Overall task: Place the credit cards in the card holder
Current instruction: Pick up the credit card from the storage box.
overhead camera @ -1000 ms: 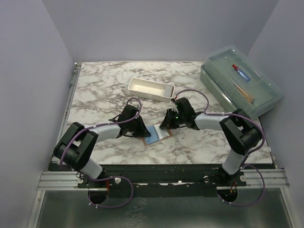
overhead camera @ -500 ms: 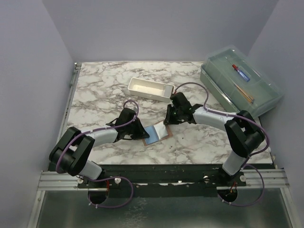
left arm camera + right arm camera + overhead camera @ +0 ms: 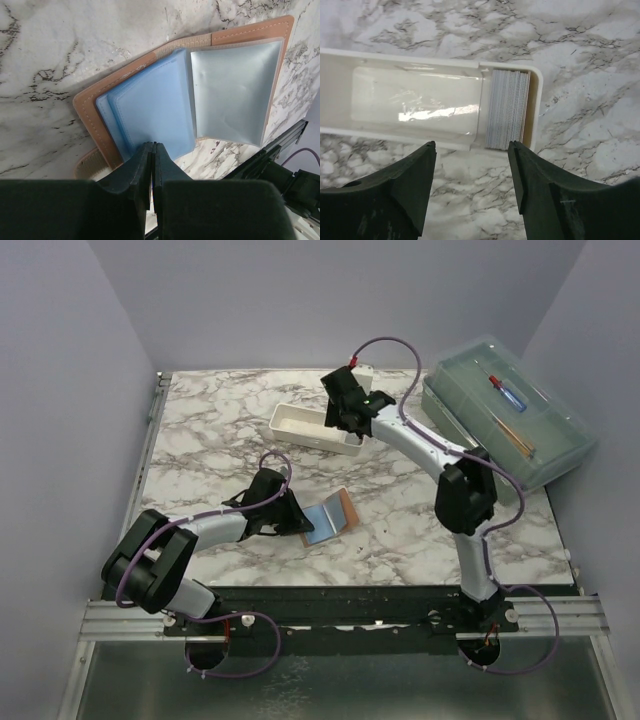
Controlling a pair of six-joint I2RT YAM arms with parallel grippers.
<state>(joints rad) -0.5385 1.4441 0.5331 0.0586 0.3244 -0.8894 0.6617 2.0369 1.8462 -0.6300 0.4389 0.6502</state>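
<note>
The card holder lies open on the marble, tan outside, its right half tilted up. In the left wrist view the card holder shows pale blue layers in its left half and a grey pocket in its right half. My left gripper is shut, tips at the near edge of the blue half; whether they pinch it does not show. My right gripper hangs open over the right end of the white tray, where the credit cards stand stacked on edge.
The white tray sits mid-table behind the card holder. A large clear lidded box with a blue-handled tool inside stands at the back right. Walls close in on three sides of the marble top.
My right gripper has left the card holder, swung back over the white tray and opened wide. The card holder's right half now tilts up. The left gripper has stayed put.
</note>
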